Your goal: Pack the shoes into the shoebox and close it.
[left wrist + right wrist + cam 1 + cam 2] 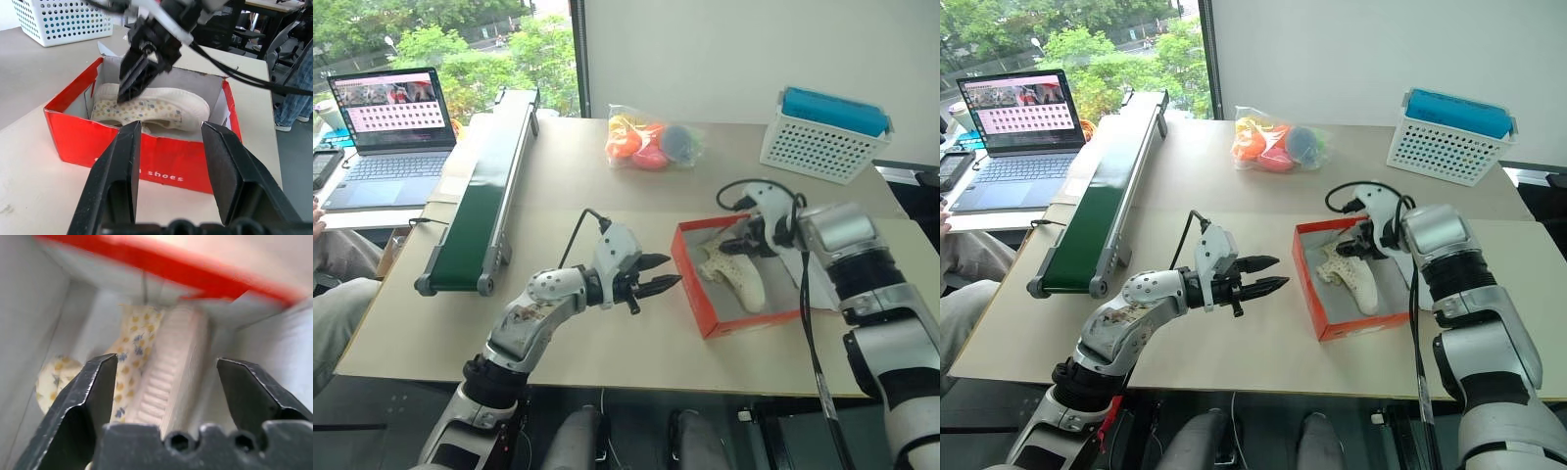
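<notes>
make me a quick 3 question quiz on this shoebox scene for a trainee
1. True or false: the shoebox is closed.
2. Where is the right gripper? A) over the conveyor B) above the shoes in the box C) by the laptop
3. Fill in: the left gripper is ____ (open/shut).

Key: 1 false, the shoebox is open. 2 B. 3 open, holding nothing, short of the box.

Matt red cardboard shoebox point(736, 315); patterned cloth shoes with ribbed soles; matt tabletop point(578, 196).
</notes>
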